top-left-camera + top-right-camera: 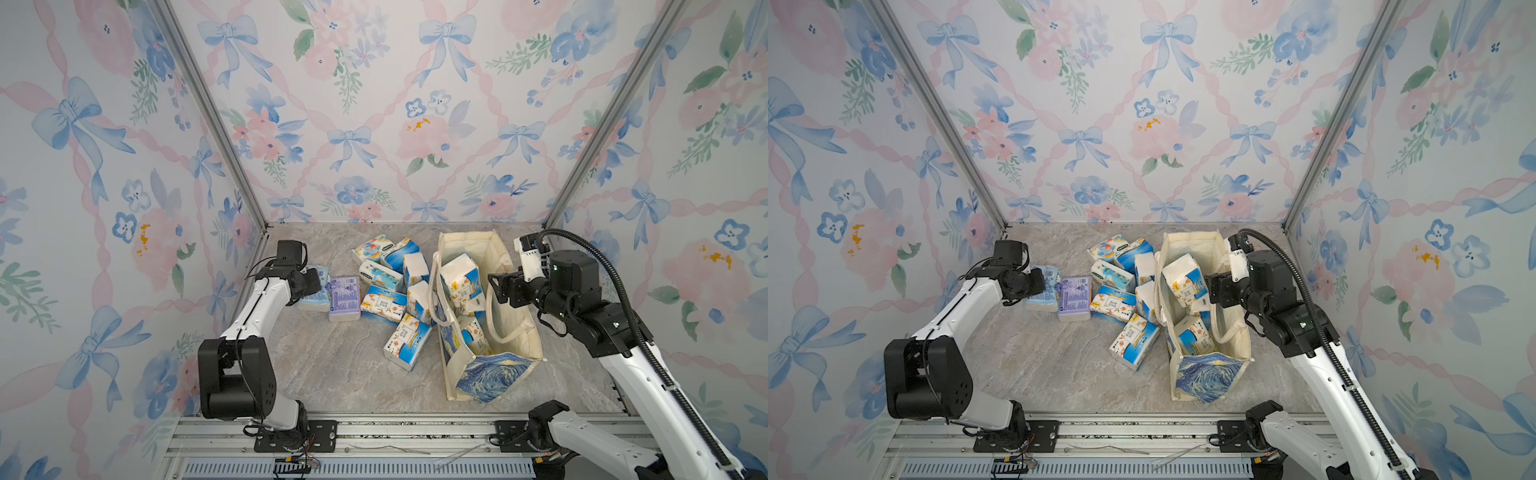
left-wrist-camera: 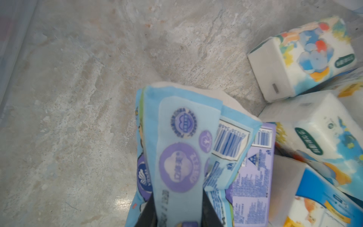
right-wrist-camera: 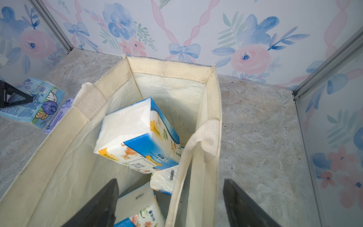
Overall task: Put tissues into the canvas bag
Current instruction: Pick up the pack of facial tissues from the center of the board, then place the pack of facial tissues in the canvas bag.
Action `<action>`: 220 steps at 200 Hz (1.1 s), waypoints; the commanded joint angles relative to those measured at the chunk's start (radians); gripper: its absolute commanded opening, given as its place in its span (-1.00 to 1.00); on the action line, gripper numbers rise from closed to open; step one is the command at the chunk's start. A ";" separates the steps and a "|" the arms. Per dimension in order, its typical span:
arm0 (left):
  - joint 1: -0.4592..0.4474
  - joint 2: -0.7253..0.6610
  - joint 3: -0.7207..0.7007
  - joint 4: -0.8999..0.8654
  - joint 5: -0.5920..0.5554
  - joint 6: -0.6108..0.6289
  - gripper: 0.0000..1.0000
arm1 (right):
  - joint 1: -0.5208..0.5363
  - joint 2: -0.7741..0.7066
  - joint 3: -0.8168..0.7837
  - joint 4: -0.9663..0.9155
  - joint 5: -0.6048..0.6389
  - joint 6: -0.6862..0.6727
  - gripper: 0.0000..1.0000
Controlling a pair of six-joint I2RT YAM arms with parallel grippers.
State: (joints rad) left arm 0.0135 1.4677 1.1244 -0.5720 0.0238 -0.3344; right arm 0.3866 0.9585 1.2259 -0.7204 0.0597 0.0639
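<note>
Tissues (image 1: 390, 291): in both top views the loose packs lie heaped mid-worktop (image 1: 332, 365), just left of the canvas bag (image 1: 490, 374). The bag stands upright and open on the right. At least three packs already lie inside; the top one leans tilted on those below. Most packs are outside the bag. The left tool (image 1: 309, 282) is at the far-left end of the heap, on a light-blue pack (image 1: 316, 301) that touches a lavender pack (image 1: 344, 297) on its right. The right tool (image 1: 498, 286) sits at the bag's right wall, near the rim.

Left wrist view: the dark fingers (image 2: 209, 214) are drawn in narrow, pinching a raised fold of the light-blue pack's wrapper. The pack's body bulges beyond them. Judgement: a pinch suits so soft a pack. I cannot tell whether the pack has left the worktop. The lavender pack lies flat alongside.

Right wrist view: the jaws are spread wide and hold nothing. One finger is inside the bag and the other outside, with the wall and the right handle (image 3: 204, 137) between them. Judgement: it is placed so to steady the bag and keep its mouth spread for the next drop.

Step in hand, as judged: lift the light-blue pack and carry it right to the bag. Risk: the wrapper fold slips out mid-carry.
</note>
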 commanded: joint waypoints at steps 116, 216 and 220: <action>-0.562 -0.122 0.437 0.107 0.195 0.034 -0.47 | -0.060 0.028 -0.021 -0.043 0.042 0.042 0.68; -0.851 0.186 0.736 0.172 0.362 0.086 -0.39 | -0.106 0.058 -0.051 -0.074 0.049 0.079 0.66; -0.851 0.200 0.742 0.170 0.371 0.081 -0.39 | -0.111 0.057 -0.051 -0.076 0.058 0.081 0.66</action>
State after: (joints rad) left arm -0.8165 1.5879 1.8133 -0.4419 0.3244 -0.2604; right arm 0.3000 1.0168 1.1870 -0.7589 0.0769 0.1184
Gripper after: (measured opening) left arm 0.303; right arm 0.832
